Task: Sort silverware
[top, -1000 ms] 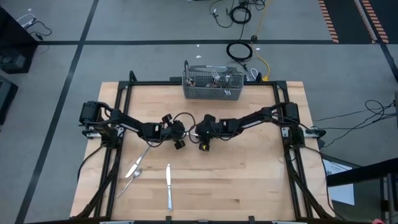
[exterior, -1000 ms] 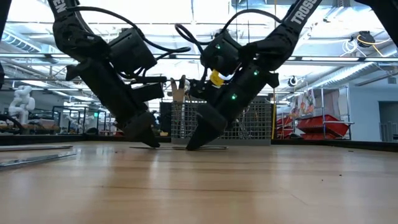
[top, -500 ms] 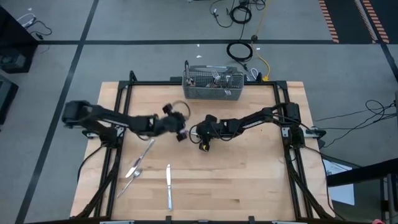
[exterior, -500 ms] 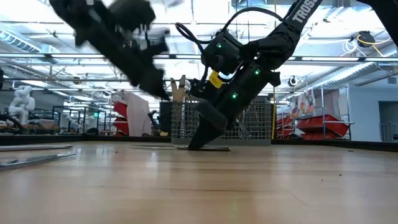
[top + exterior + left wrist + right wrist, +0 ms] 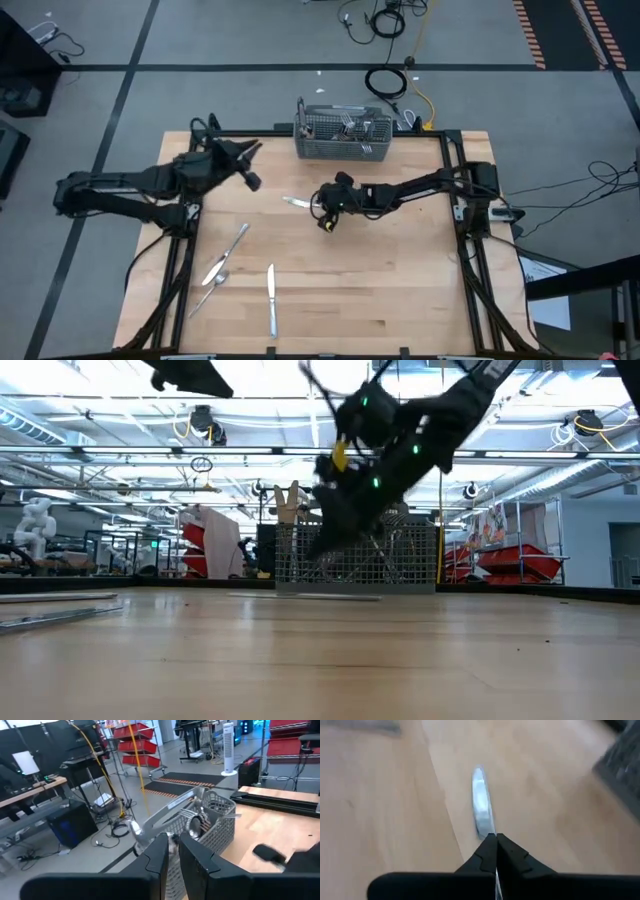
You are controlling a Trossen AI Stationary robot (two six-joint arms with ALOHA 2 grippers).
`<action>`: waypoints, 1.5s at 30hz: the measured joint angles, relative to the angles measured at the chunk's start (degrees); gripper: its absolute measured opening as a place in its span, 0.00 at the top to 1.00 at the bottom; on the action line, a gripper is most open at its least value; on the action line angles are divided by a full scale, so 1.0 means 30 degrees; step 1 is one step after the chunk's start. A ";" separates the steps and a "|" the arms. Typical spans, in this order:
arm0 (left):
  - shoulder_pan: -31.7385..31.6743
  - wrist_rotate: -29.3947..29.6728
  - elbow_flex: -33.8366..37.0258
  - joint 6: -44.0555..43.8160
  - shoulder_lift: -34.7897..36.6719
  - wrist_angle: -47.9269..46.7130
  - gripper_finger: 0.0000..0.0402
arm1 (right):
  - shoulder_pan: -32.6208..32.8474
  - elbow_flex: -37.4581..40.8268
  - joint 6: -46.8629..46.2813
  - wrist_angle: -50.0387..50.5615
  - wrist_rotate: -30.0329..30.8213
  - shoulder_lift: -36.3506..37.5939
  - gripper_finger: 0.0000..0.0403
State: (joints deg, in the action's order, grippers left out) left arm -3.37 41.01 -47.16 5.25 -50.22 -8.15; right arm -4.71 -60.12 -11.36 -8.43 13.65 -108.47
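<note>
My left gripper (image 5: 250,165) is high over the table's far left, nearly shut on a slim silver piece (image 5: 165,815); it also shows at the top of the low view (image 5: 190,375). My right gripper (image 5: 318,204) is near the table's middle, shut on nothing, above a table knife (image 5: 295,202) whose blade points toward the table's left. The grey wire-mesh basket (image 5: 343,135) stands at the far edge with several pieces of silverware upright in it. A fork (image 5: 228,252) and two knives (image 5: 270,300) lie flat at the near left. My left gripper pinches the silver piece between its two fingertips (image 5: 164,845). The piece lies across the fingers, both ends free, lifted clear of the table; which part is held I cannot tell. My right gripper holds nothing between its shut fingertips. The fingers are above the knife, which lies flat on the wood.
A dark frame (image 5: 320,133) runs around the table's far edge and sides. Bare wood (image 5: 400,290) fills the near right half. Cables (image 5: 385,85) lie on the floor beyond the basket.
My left gripper has risen quickly from the table's middle and swung toward the far left corner, taking the silver piece with it. My right gripper has lifted from the tabletop, and the knife's blade now shows to its left.
</note>
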 joint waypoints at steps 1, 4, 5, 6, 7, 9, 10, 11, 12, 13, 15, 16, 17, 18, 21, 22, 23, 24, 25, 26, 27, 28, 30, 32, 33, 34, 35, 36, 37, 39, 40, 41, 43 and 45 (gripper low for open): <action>-0.0005 0.0045 0.0000 -0.0098 0.0328 -0.0379 0.86 | 0.0000 0.0000 0.0013 -0.0207 0.0005 0.0300 0.99; -0.0002 0.0141 0.0001 -0.0237 0.0905 -0.1690 0.86 | -0.0105 -0.0022 0.0008 -0.0388 0.0645 0.0801 0.99; 0.0004 0.0092 0.0000 -0.0552 0.0942 -0.2301 0.86 | -0.0193 -0.0015 0.0022 -0.0279 0.0838 0.0861 0.99; 0.0004 -0.0024 0.0063 -0.0941 0.0937 -0.2981 0.86 | -0.0272 -0.0022 0.0275 -0.0404 0.0820 0.0874 0.99; 0.0004 -0.0196 0.0222 -0.1318 0.0878 -0.3395 0.86 | -0.0325 -0.0022 0.0527 -0.0423 0.0669 0.0874 0.99; -0.0001 -0.0898 0.0654 -0.1968 0.0641 -0.3854 0.86 | -0.0360 -0.0022 0.1505 -0.0328 -0.0933 0.0867 1.00; 0.0004 -0.1374 0.0854 -0.2103 0.0532 -0.3941 0.86 | -0.0323 -0.0032 0.2101 -0.0184 -0.1874 0.0867 0.99; 0.0004 -0.1769 0.1017 -0.2146 0.0364 -0.4015 0.86 | -0.0284 -0.0039 0.2543 0.0220 -0.2437 0.0869 0.98; 0.0011 -0.2177 0.1122 -0.2146 0.0176 -0.3888 0.86 | -0.0229 -0.0044 0.2886 0.0822 -0.2756 0.0874 0.95; 0.0004 -0.2459 0.1222 -0.2153 0.0001 -0.3776 0.86 | -0.0213 -0.0044 0.3064 0.1412 -0.3024 0.0867 0.92; 0.0004 -0.2839 0.1478 -0.2146 -0.0393 -0.3572 0.86 | -0.0289 -0.0039 0.3107 0.2427 -0.3360 0.0860 0.85; 0.0004 -0.3005 0.1557 -0.2152 -0.0574 -0.3409 0.86 | -0.0318 0.0043 0.3105 0.2578 -0.3512 0.0860 0.80; 0.0004 -0.3097 0.1614 -0.2153 -0.0746 -0.3365 0.86 | -0.0321 0.0258 0.3105 0.2547 -0.3508 0.0871 0.75; 0.0004 -0.3100 0.1686 -0.2153 -0.0893 -0.3322 0.86 | -0.0297 0.0542 0.3097 0.2451 -0.3504 0.0874 0.71; 0.0004 -0.3110 0.1785 -0.2155 -0.1412 -0.3326 0.86 | -0.0307 0.1431 0.2755 0.1056 -0.3562 0.0853 0.57; 0.0004 -0.3110 0.1792 -0.2153 -0.1582 -0.3319 0.86 | -0.0366 0.1834 0.2481 0.0177 -0.3548 0.0881 0.52; 0.0004 -0.3110 0.1792 -0.2153 -0.1735 -0.3255 0.86 | -0.0439 0.2320 0.2146 -0.0579 -0.3490 0.0917 0.49; 0.0004 -0.3116 0.1792 -0.2152 -0.1868 -0.3222 0.86 | -0.0503 0.2880 0.1801 -0.1081 -0.3404 0.0933 0.46; 0.0004 -0.3110 0.1792 -0.2146 -0.2053 -0.3257 0.86 | -0.0590 0.3477 0.1549 -0.1504 -0.3382 0.0918 0.44; 0.0004 -0.3110 0.1792 -0.2153 -0.2208 -0.3239 0.86 | -0.0653 0.4119 0.1327 -0.1998 -0.3230 0.0879 0.43; 0.0004 -0.3117 0.1792 -0.2153 -0.2368 -0.3254 0.86 | -0.0696 0.4746 0.1067 -0.2704 -0.2860 0.0865 0.42; 0.0004 -0.3110 0.1792 -0.2153 -0.2549 -0.3236 0.86 | -0.0781 0.5368 0.0878 -0.3597 -0.2516 0.0861 0.42; 0.0004 -0.3111 0.1792 -0.2146 -0.2904 -0.3055 0.86 | -0.1014 0.6615 0.0819 -0.5774 -0.2473 0.0892 0.42; 0.0004 -0.3110 0.1792 -0.2153 -0.3316 -0.2836 0.86 | -0.1179 0.7742 0.0845 -0.7306 -0.2205 0.0754 0.42; 0.0004 -0.3110 0.1792 -0.2153 -0.3523 -0.2795 0.86 | -0.1230 0.8117 0.0749 -0.7708 -0.1831 0.0622 0.42; 0.0004 -0.3109 0.1792 -0.2146 -0.3750 -0.2785 0.86 | -0.1289 0.8513 0.0554 -0.7993 -0.1401 0.0378 0.43; 0.0004 -0.3110 0.1792 -0.2146 -0.4010 -0.2665 0.86 | -0.1403 0.8781 0.0445 -0.8266 -0.1367 0.0038 0.44; 0.0004 -0.3110 0.1792 -0.2153 -0.4262 -0.2545 0.86 | -0.1524 0.9047 0.0409 -0.8644 -0.1510 -0.0227 0.46; 0.0004 -0.3117 0.1792 -0.2153 -0.4511 -0.2526 0.86 | -0.1530 0.9213 0.0412 -0.8995 -0.1531 -0.0517 0.48; 0.0004 -0.3112 0.1792 -0.2165 -0.5012 -0.2373 0.86 | -0.1472 0.9599 0.0830 -1.0467 -0.1540 -0.1078 0.52; 0.0004 -0.3110 0.1792 -0.2168 -0.5288 -0.2243 0.86 | -0.1410 0.9650 0.1052 -1.0862 -0.1591 -0.1285 0.54; 0.0004 -0.3113 0.1792 -0.2168 -0.5518 -0.2235 0.86 | -0.1239 0.9702 0.1237 -1.1210 -0.1389 -0.1398 0.55; 0.0004 -0.3110 0.1800 -0.2170 -0.5986 -0.2102 0.86 | -0.1107 0.9726 0.1675 -1.1452 -0.0805 -0.1465 0.56; 0.0004 -0.3110 0.1800 -0.2168 -0.6389 -0.1812 0.86 | -0.1208 0.9726 0.1821 -1.1433 -0.0707 -0.1472 0.58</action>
State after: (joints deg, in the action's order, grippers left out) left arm -3.36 31.68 -41.76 -1.26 -69.38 -13.59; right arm -8.33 -30.94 -5.89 -42.73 11.53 -112.88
